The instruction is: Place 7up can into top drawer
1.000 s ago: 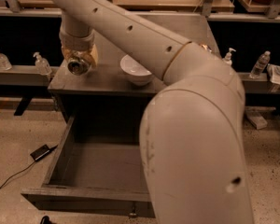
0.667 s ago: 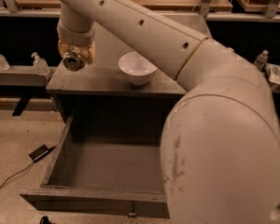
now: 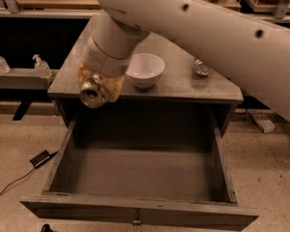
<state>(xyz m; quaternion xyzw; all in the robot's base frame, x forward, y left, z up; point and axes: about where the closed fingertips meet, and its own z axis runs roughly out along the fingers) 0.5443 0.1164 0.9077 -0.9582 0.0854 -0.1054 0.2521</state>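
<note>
My gripper hangs from the white arm at the front left edge of the grey counter. It is shut on the 7up can, which lies on its side with its round metal top facing the camera. The can is held in the air just above the back left corner of the top drawer. The drawer is pulled wide open, with a small metal knob on its front panel. Nothing shows inside it.
A white bowl stands on the counter just right of the gripper. Another small dented can stands further right. Two clear bottles sit on a low shelf at left. A black cable box lies on the floor.
The gripper with the can has come forward and slightly up from over the counter's left part to its front edge, above the open drawer. The view is unchanged.
</note>
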